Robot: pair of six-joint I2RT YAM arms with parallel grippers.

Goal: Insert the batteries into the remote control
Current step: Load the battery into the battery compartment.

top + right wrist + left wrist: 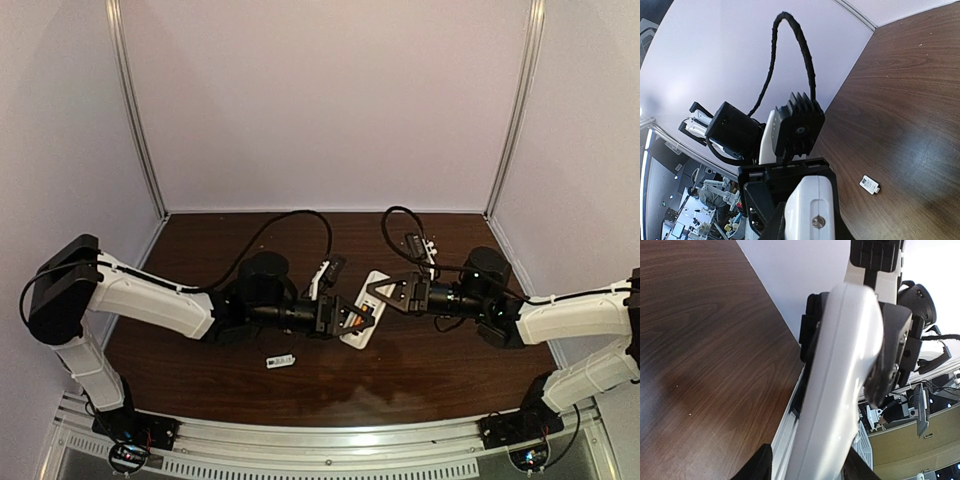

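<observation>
I log: remote (840,390), mid-frame, pinched by right claw (375,297) to steady it; left claw (350,318) spread astride it, likely taking a second hold.

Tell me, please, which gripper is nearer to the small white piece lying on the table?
Left. The left gripper hangs just beyond and to the right of the small white piece; the right gripper is farther off, across the remote control.
</observation>
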